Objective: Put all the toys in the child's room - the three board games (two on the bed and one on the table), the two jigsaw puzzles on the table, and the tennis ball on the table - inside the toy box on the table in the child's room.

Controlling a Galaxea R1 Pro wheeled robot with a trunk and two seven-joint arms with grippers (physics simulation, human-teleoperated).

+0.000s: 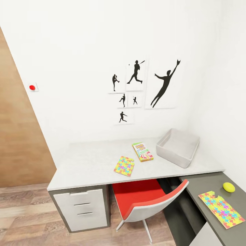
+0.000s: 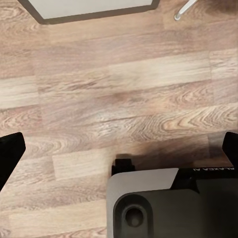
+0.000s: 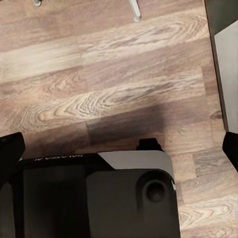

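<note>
Both grippers (image 2: 119, 148) (image 3: 119, 146) spread, facing floor (image 2: 124, 89).

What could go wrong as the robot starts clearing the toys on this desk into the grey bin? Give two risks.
The tennis ball lies loose on the dark end section beside a jigsaw puzzle; a nudge might roll it off. The red chair is tucked under the table in front of the toy box, so it may block the approach.

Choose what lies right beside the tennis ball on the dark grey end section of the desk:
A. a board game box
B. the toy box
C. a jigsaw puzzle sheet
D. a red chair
C: the tennis ball sits just beyond a colourful jigsaw puzzle sheet on the dark section.
</note>
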